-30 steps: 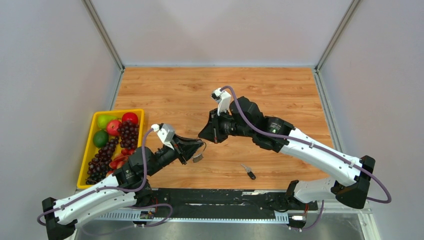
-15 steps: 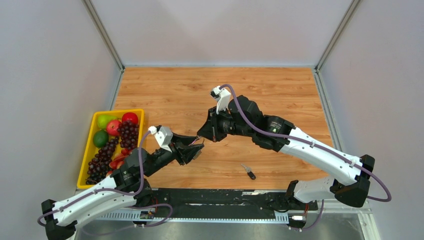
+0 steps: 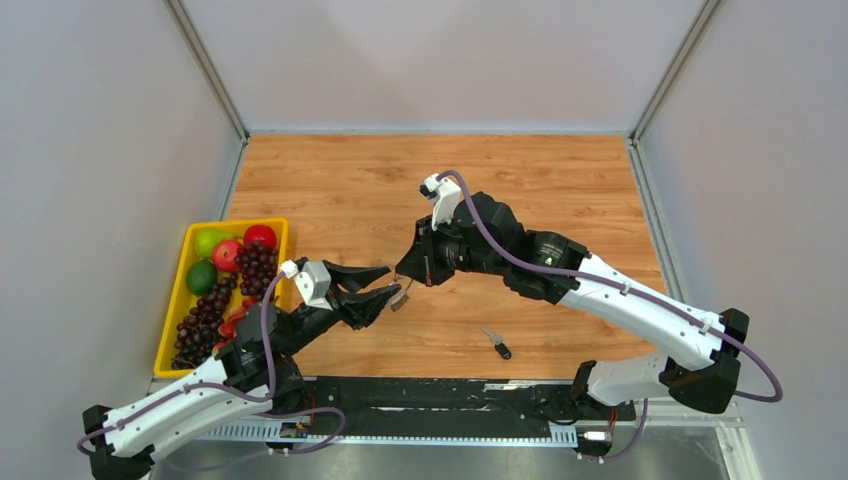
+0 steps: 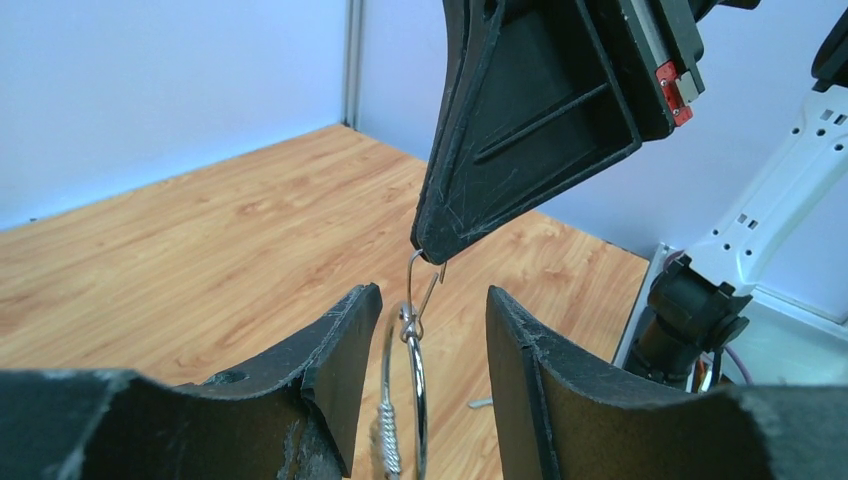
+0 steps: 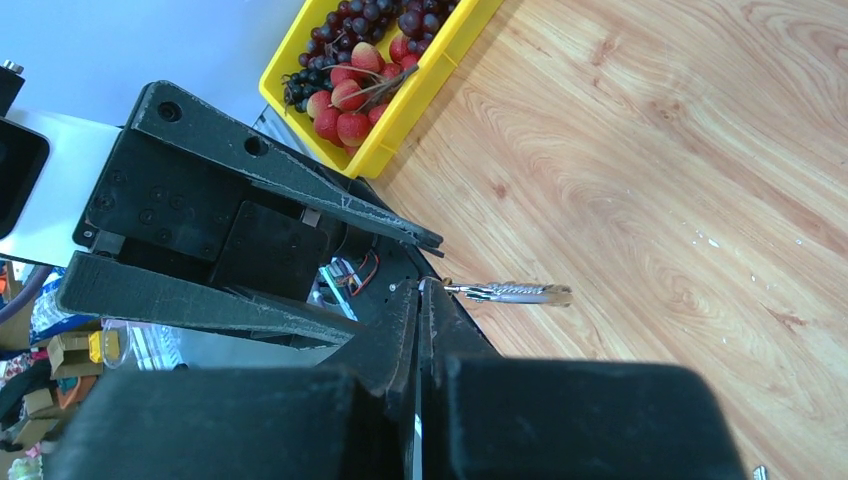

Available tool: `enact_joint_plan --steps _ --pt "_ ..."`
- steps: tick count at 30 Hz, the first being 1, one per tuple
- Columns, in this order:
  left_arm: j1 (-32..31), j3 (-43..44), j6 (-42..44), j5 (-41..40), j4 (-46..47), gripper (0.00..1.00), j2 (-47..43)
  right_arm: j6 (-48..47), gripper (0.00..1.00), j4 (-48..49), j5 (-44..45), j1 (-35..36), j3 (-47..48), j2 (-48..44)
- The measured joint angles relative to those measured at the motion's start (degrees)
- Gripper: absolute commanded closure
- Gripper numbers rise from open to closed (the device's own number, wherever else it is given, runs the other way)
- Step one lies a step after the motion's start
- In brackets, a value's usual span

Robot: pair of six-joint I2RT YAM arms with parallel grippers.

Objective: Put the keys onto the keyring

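Right tool (image 4: 432,250) clamped on keyring (image 4: 420,380) wire, seemingly at its top. Left tool (image 4: 432,293) apart, straddling keyring. Wire thin, light, springy, slippery: pinch rim flat.

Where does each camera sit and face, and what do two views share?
Top external: above and behind, facing down at the table; left arm and right arm show.
Left wrist: on the left arm, facing the keyring through the open left gripper.
Right wrist: on the right arm, facing the fruit tray past the right gripper.
Shared: each wrist view shows the other arm's gripper.
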Motion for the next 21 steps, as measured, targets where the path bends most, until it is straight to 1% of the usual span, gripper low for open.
enact_joint_plan --steps 9,15,17,21 --pt "0.0 -1.5 2.2 1.1 3.0 0.48 1.6 0.0 1.00 -0.8 0.4 0.5 0.9 0.0" --pt "0.0 -1.8 3.1 1.7 4.8 0.51 3.2 0.0 1.00 -0.8 0.5 0.5 1.2 0.0" --pt "0.0 -1.8 3.3 1.8 5.2 0.53 3.5 0.0 1.00 -0.8 0.5 0.5 1.2 0.0" --pt "0.0 -1.8 3.8 1.9 6.4 0.61 3.9 0.0 1.00 -0.9 0.4 0.5 1.2 0.0"
